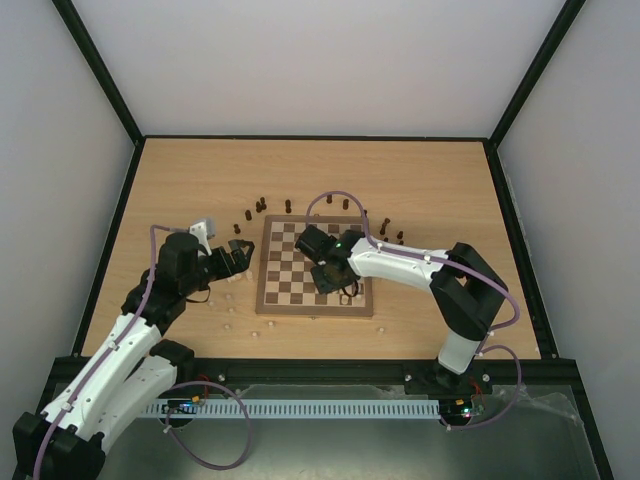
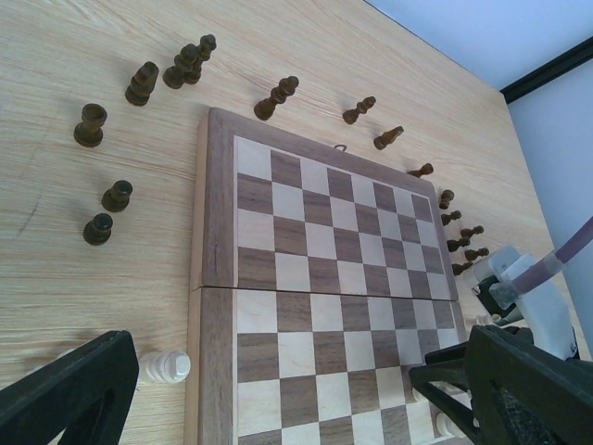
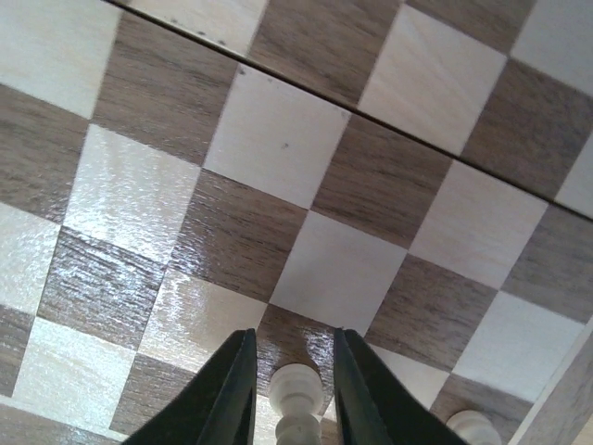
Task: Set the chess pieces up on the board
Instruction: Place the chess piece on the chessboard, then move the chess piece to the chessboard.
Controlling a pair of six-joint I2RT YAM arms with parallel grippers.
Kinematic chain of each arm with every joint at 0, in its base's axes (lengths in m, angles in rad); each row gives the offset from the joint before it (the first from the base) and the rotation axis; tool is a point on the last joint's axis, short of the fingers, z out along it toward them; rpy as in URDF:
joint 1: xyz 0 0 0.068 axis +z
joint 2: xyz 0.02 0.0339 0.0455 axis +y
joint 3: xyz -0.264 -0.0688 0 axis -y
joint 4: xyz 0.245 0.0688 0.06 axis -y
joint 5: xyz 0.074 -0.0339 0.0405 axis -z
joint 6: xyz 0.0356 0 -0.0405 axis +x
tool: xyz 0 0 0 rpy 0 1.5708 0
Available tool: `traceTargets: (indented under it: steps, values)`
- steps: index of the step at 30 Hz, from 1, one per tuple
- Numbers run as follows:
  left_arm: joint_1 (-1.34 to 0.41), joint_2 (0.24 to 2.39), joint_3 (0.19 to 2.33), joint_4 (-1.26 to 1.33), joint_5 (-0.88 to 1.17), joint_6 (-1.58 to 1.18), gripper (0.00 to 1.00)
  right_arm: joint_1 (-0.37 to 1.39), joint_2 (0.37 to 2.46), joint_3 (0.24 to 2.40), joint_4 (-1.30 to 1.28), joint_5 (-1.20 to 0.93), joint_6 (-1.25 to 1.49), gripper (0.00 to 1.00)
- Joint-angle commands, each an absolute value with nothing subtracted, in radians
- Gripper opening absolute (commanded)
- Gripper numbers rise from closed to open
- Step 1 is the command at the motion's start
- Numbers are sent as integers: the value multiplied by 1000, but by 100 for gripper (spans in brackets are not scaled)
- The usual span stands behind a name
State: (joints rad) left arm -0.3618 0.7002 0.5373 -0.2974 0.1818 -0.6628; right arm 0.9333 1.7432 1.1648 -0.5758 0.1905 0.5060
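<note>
My right gripper [image 3: 292, 336] is narrowly around a pale piece [image 3: 296, 394] near the border of the board [image 3: 278, 158]; whether it pinches, I cannot tell. I would open slowly and rise straight, keeping the piece upright; the left gripper [image 2: 273, 363] hangs wide open, empty.

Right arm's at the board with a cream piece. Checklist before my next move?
1. Cream piece between right gripper's fingers: ok.
2. Grip on it: cannot tell.
3. Second cream piece apart from the fingers: ok.
4. Left gripper open, beside the board: ok.
5. Dark pieces on board: not ok, those visible stand on the tabletop.
6. Stray cream piece upright: not ok, lying on its side.
</note>
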Motion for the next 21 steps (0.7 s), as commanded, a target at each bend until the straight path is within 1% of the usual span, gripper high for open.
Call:
traceTargets:
  steps: [1, 3, 5, 13, 21]
  values:
    - [-367, 699, 527, -281, 176, -670, 99, 929, 1738, 1194, -607, 185, 494, 30]
    - [-367, 698, 528, -282, 175, -672, 100, 928, 1727, 1194, -617, 180, 495, 34]
    - [-367, 698, 526, -282, 173, -671, 100, 928, 1714, 1188, -623, 170, 495, 35]
    - [-367, 702, 517, -269, 178, -676, 99, 930, 1668, 1151, -635, 147, 499, 31]
    - [-367, 705, 514, -264, 180, -677, 99, 942, 1676, 1139, -644, 153, 505, 31]
